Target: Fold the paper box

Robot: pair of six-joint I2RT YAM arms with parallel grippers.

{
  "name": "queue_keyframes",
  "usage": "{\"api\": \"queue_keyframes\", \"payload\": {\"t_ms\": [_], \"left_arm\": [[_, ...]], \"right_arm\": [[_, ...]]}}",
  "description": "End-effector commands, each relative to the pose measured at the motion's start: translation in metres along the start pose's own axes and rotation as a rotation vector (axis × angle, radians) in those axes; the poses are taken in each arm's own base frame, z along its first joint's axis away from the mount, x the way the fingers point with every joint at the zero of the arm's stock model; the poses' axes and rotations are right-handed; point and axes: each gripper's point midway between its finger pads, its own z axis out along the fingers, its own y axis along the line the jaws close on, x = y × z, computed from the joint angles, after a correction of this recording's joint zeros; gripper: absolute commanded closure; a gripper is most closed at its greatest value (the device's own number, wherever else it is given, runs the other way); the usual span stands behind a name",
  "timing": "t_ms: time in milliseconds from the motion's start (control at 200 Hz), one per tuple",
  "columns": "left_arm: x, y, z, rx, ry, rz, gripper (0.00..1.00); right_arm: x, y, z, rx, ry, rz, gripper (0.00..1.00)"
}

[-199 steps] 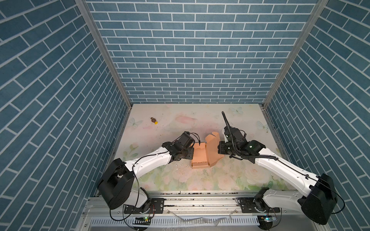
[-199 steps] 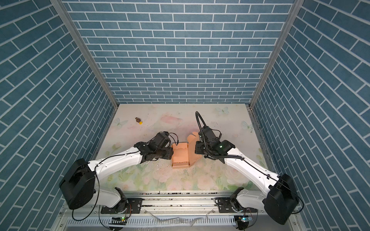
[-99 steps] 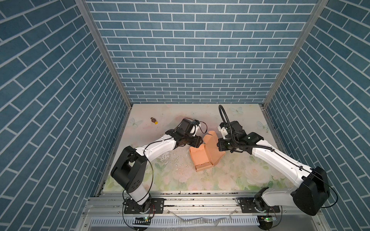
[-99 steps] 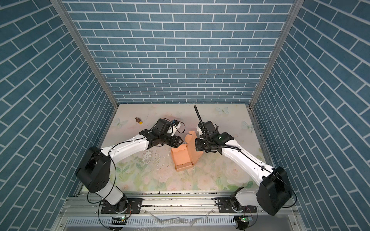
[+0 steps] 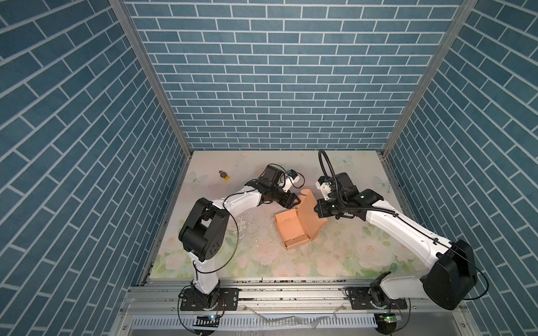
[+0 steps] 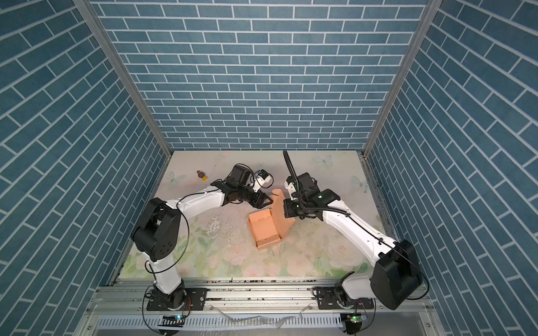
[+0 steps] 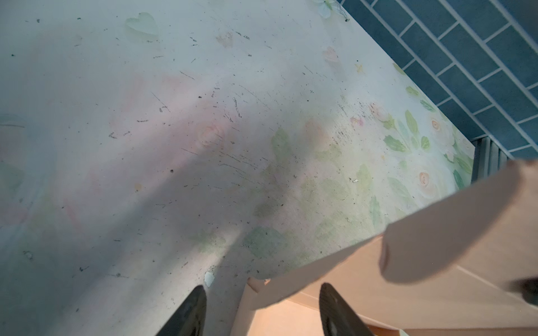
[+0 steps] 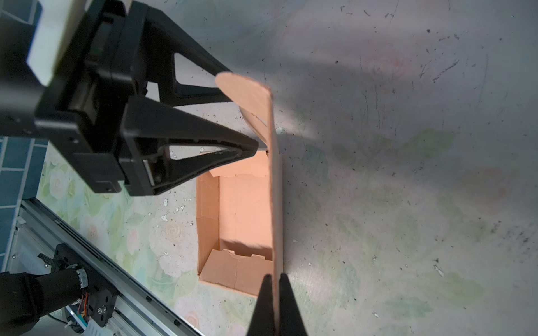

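Both top views show a small brown-and-yellow object [image 5: 224, 175] at 10 o'clock on the floral table [image 5: 233, 261], well apart from everything else. Further right, the left gripper [image 5: 292, 200] sits at the far end of the paper box [image 5: 291, 229], at about 12 o'clock of it. In the left wrist view its fingers [image 7: 189, 314] stand parted, with a corner of the cardboard in the gap between them. The box lies near the table's centre, open side up. Its long axis runs nearly 12 to 6 o'clock, leaning slightly toward 11 to 5. Its lid [image 5: 307, 221] rises from the right long side, tilted toward 2 o'clock. The right gripper [image 8: 275, 279] is pinched on that lid, which the right wrist view shows edge-on.
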Motion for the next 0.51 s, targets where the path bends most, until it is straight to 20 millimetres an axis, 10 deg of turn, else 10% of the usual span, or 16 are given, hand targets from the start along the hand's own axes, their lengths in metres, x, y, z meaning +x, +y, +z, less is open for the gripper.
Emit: {"api": "queue_keyframes", "payload": {"t_ms": [0, 500], "left_arm": [[-0.017, -0.011, 0.0, 0.082, -0.03, 0.082, 0.36], [-0.012, -0.024, 0.004, 0.177, -0.012, 0.074, 0.59]], "right_arm": [[-0.004, 0.006, -0.003, -0.026, 0.006, -0.041, 1.0], [-0.011, 0.003, -0.001, -0.018, -0.003, -0.031, 1.0]]}}
